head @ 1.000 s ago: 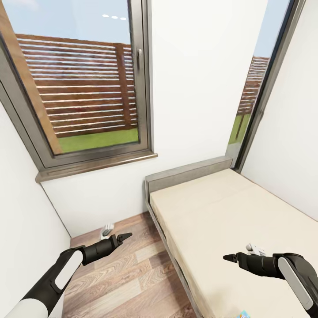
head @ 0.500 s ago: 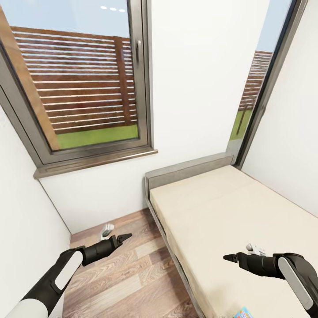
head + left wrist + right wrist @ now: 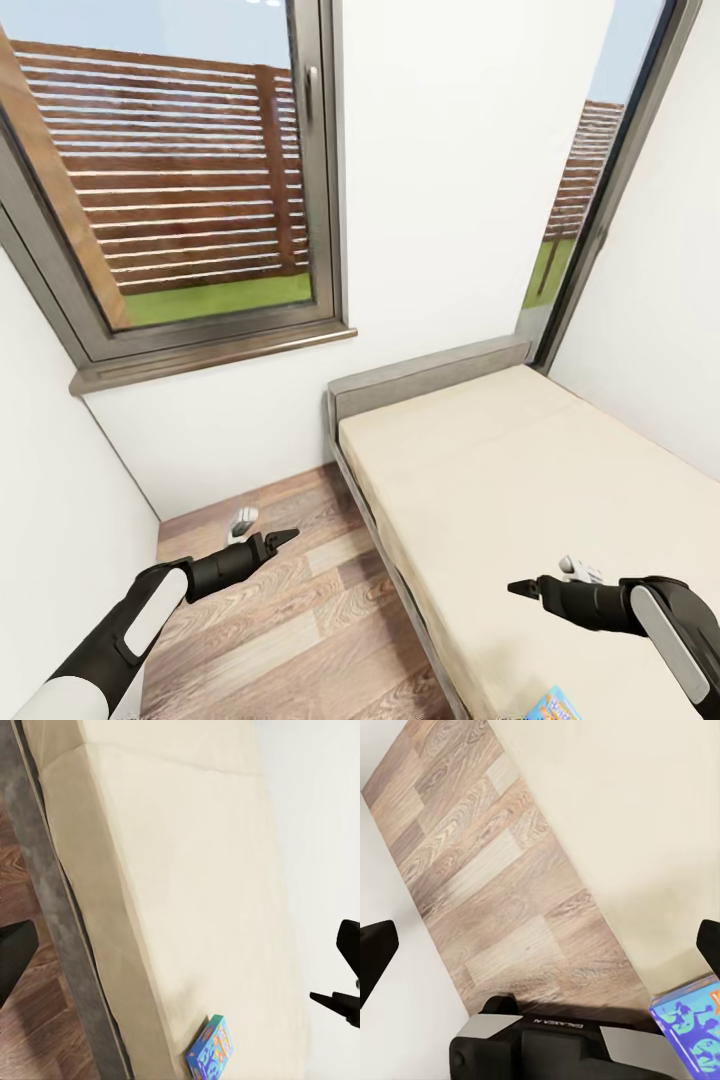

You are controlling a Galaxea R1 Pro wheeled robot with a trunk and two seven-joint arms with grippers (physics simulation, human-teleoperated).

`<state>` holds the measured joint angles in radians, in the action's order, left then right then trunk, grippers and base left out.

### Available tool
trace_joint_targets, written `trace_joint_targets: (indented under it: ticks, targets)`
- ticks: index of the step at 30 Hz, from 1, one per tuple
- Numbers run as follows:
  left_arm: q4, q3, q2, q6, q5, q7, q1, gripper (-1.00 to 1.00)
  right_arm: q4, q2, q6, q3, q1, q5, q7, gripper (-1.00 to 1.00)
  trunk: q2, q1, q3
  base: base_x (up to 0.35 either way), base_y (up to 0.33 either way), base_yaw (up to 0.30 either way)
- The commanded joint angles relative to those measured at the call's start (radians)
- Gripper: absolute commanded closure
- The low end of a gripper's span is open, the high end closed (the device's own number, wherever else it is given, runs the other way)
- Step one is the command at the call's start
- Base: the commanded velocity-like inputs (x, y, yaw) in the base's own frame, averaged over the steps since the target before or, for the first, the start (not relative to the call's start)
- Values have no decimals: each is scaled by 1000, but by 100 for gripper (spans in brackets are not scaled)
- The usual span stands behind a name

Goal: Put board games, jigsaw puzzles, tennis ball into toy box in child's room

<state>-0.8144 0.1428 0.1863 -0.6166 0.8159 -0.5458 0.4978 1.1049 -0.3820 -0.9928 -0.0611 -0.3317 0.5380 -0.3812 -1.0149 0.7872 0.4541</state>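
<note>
A small blue board game (image 3: 555,705) lies on the bed's cream mattress (image 3: 520,480) near its front edge, at the very bottom of the head view. It also shows in the left wrist view (image 3: 210,1050) and in the right wrist view (image 3: 690,1026). My right gripper (image 3: 520,588) hovers over the mattress a little beyond the blue box, open and holding nothing. My left gripper (image 3: 283,540) hangs over the wooden floor (image 3: 290,620) left of the bed, also open and holding nothing. The toy box, table, jigsaw puzzles and tennis ball are out of view.
The grey padded headboard (image 3: 430,368) stands against a white wall to the right of a large window (image 3: 190,190). A second tall window (image 3: 580,200) is at the far right corner. White walls close in on the left and right; the floor strip beside the bed is narrow.
The whole picture has slid upward as the camera moved, so more of the blue board game shows at the bottom edge. Both arms keep the same pose.
</note>
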Motion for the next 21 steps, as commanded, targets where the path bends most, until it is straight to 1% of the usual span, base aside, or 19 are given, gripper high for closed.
trace_joint_targets:
  ticks: [1, 10, 21]
  targets:
    - [0, 2, 1, -6, 8, 1, 1, -100, 0, 0, -4, -2, -1, -9, -10, -100, -8, 4, 6, 0, 0, 0]
    - [0, 2, 1, -5, 8, 1, 1, -100, -9, 0, -3, -2, -1, -9, -10, -100, -71, 39, 44, 0, 0, 0]
    - [0, 2, 1, -5, 8, 1, 1, -100, -12, 0, -2, -2, -1, -9, -10, -100, -148, 81, 82, 0, 0, 0]
